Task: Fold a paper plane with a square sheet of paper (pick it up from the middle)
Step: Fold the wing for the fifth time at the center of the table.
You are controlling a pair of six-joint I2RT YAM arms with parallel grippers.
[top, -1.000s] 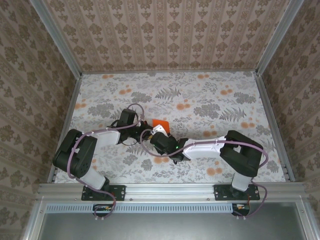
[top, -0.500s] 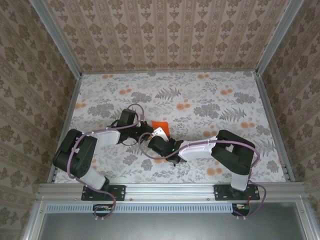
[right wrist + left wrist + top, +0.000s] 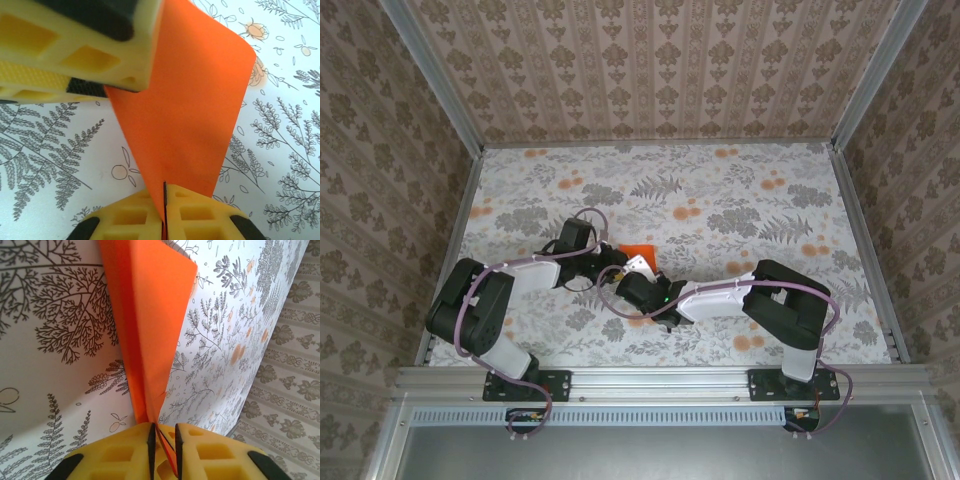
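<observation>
Paper plane (image 3: pixel 638 247) first: from the top camera you had it as a small orange patch near the middle of the flowered tabletop (image 3: pixel 770 210), a little toward the tabletop's near left. Both arms reached in to it over the tabletop. The left gripper (image 3: pixel 617 256) came at it from the left and the right gripper (image 3: pixel 638 268) from the right. The two grippers were crowded close together at the paper. At that size you could not read how either pair of jaws stood.

On the left wrist camera, the paper plane (image 3: pixel 150 315) ran straight away from the left gripper (image 3: pixel 164 440) as a narrow folded wedge. It was thin at the pads and widened to a blunt far end. It stood on edge above the tabletop (image 3: pixel 50 365), with a sharp crease along its length. Your left jaws stood slightly apart. The thin edge of the paper passed slantwise through the gap, and the pads were not pressed flat against it.

On the right wrist camera, the paper plane (image 3: pixel 190 100) rose from the right gripper (image 3: pixel 164 210) as a broad orange face with a rounded far corner, lifted off the tabletop (image 3: pixel 280 150). Your right jaws were nearly shut and still closing, with the paper's lower edge between them. One of the left gripper's fingers (image 3: pixel 85 40) lay against the paper's upper left edge.
</observation>
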